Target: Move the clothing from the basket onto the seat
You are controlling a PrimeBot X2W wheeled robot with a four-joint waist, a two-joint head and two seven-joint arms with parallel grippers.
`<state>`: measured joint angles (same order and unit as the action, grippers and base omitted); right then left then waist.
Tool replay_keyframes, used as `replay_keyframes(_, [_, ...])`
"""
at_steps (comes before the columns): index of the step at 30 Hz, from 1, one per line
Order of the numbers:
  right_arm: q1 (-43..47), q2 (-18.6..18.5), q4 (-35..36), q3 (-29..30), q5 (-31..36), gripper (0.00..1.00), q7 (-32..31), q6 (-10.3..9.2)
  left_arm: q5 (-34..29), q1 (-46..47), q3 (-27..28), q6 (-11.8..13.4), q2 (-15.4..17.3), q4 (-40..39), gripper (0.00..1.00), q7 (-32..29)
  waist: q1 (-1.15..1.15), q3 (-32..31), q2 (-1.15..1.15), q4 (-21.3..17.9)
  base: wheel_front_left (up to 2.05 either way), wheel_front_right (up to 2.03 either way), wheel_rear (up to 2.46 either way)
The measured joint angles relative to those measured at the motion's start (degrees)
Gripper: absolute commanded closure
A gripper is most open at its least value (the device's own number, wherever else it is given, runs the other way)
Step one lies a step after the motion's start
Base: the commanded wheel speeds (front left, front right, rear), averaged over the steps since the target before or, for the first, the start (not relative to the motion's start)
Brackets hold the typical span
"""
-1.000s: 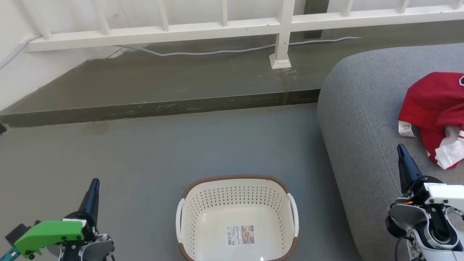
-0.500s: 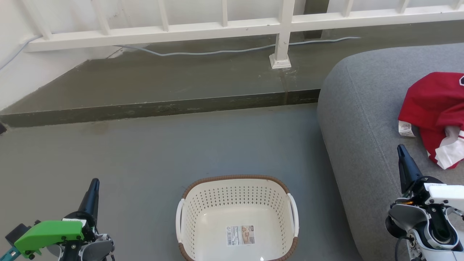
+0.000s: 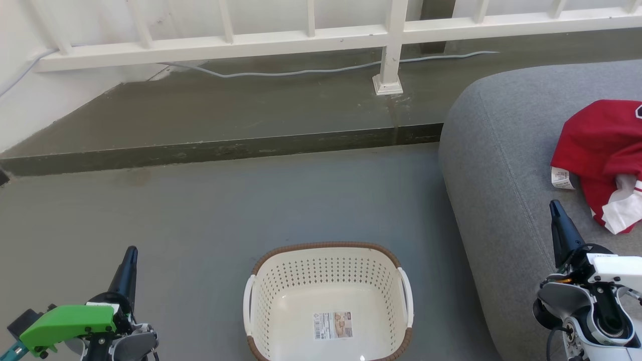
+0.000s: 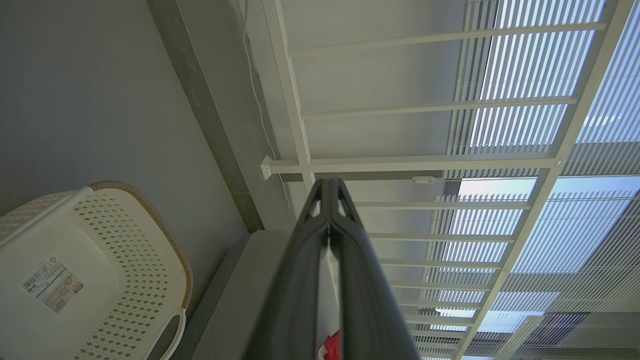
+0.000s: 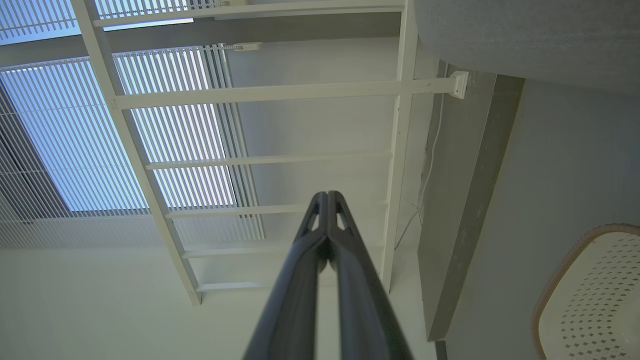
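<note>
Basket [image 3: 326, 246] sat empty on floor; clothing [image 3: 599, 145] lay heaped on seat [image 3: 501, 150], possibly both pieces (view cropped). My left hand [image 3: 131, 250] and right hand [image 3: 553, 204] were closed, empty, parked clear, since the transfer looked done.

Grey concrete floor [image 3: 200, 215] rises one step [image 3: 200, 150] to a white railing [image 3: 251, 44], pale cable [image 3: 301, 72] beneath.

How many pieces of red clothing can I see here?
1 red bundle, lying on the grey seat at the right; it is cut off and crumpled, so a second piece may be hidden. The basket holds none.
</note>
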<state>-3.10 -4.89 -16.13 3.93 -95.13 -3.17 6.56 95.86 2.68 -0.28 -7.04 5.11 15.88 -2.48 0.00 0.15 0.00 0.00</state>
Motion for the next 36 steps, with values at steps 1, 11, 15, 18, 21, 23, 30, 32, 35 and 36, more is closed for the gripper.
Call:
replay_keyframes(1, [0.0,0.0,0.0,0.0,0.0,1.0,0.0,0.0,0.0,0.0,0.0,0.0,0.0,0.0,1.0,0.0,0.0,0.0,0.0,0.0,0.0,0.0,0.0])
replay_keyframes(11, [0.0,0.1,0.0,0.1,0.0,1.0,0.0,0.0,0.0,0.0,0.1,0.0,0.0,0.0,1.0,0.0,0.0,0.0,0.0,0.0,0.0,0.0,0.0])
replay_keyframes(15, [0.0,0.1,0.0,0.1,0.0,1.0,0.0,0.0,0.0,0.0,0.1,0.0,0.0,0.0,1.0,0.0,0.0,0.0,0.0,0.0,0.0,0.0,0.0])
replay_keyframes(18, [0.0,0.1,0.0,0.1,0.0,1.0,-0.2,0.0,0.0,0.0,0.1,0.0,0.0,0.0,1.0,0.0,0.0,0.0,0.0,0.0,0.0,0.0,0.0])
replay_keyframes(21, [0.0,0.1,0.0,0.1,0.0,1.0,-0.2,0.0,0.0,0.0,0.1,0.0,0.0,0.1,1.0,0.0,0.0,0.0,0.0,0.0,0.0,0.0,0.0])
replay_keyframes(23, [0.0,0.1,0.0,0.2,0.0,1.0,-0.2,0.0,0.0,0.0,0.1,0.0,0.0,0.1,1.0,0.0,0.0,0.0,0.0,0.0,0.0,0.0,0.0])
replay_keyframes(30, [0.0,0.2,0.0,0.2,0.0,1.0,-0.3,0.0,0.0,0.0,0.1,0.0,0.0,0.1,1.0,0.0,0.0,0.0,0.0,0.0,0.0,0.0,0.0])
replay_keyframes(32, [0.0,0.3,0.0,0.2,0.0,1.0,-0.3,0.0,0.0,0.0,0.1,0.0,0.0,0.1,1.0,0.0,0.0,0.0,0.0,0.0,0.0,0.0,0.0])
replay_keyframes(35, [0.0,0.3,0.0,0.3,0.0,1.0,-0.3,0.0,0.0,0.0,0.2,0.0,0.0,0.1,1.0,0.0,0.0,0.0,0.0,0.0,0.0,0.0,0.0])
replay_keyframes(36, [0.0,0.3,0.0,0.3,0.0,1.0,-0.3,0.0,0.0,0.0,0.2,0.0,0.0,0.1,1.0,0.0,0.0,0.0,0.0,0.0,0.0,0.0,0.0])
